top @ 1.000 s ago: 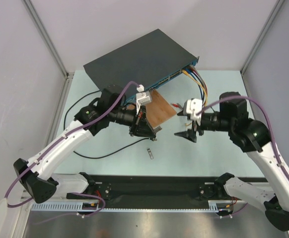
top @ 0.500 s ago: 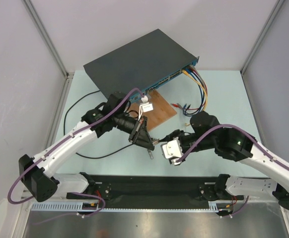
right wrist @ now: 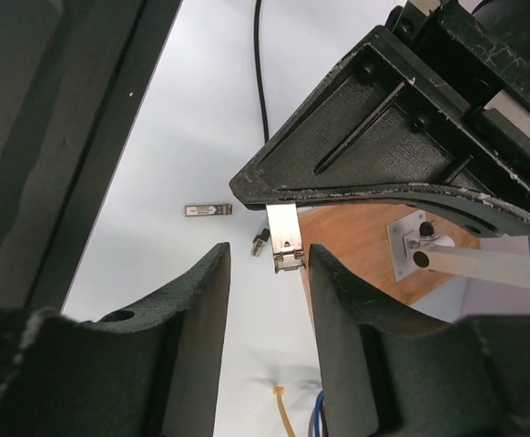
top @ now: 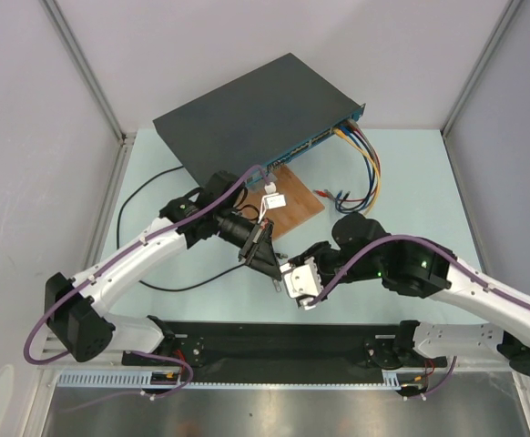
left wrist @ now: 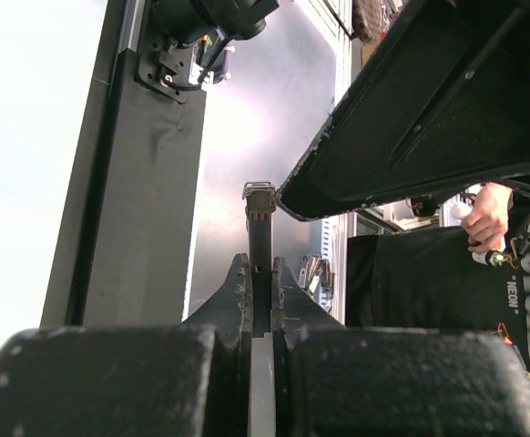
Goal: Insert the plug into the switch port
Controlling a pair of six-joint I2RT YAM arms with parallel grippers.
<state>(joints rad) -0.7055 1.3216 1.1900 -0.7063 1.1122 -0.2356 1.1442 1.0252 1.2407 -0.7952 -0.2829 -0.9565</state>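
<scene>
My left gripper (left wrist: 260,273) is shut on a small silver metal stick (left wrist: 259,214), whose latch end sticks out past the fingertips. My right gripper (right wrist: 267,264) is open, and its jaws flank that stick's end (right wrist: 285,238) without touching it. Both grippers meet above the table in the top view, left (top: 270,257) and right (top: 294,264). The plug (right wrist: 260,241) lies on the table just beside the stick, at the end of the black cable (top: 201,284). The switch (top: 247,114) stands at the back, its blue port face (top: 312,141) turned to the right.
A second silver stick (top: 275,283) lies on the table near the grippers. A brown board (top: 294,208) with a white bracket lies in front of the switch. Yellow, blue and red cables (top: 372,168) hang from the right ports. A black rail (top: 274,339) runs along the near edge.
My right arm has swung in from the right toward the near middle, and its open jaws now stand at the stick in my left gripper. The left gripper has shifted slightly nearer.
</scene>
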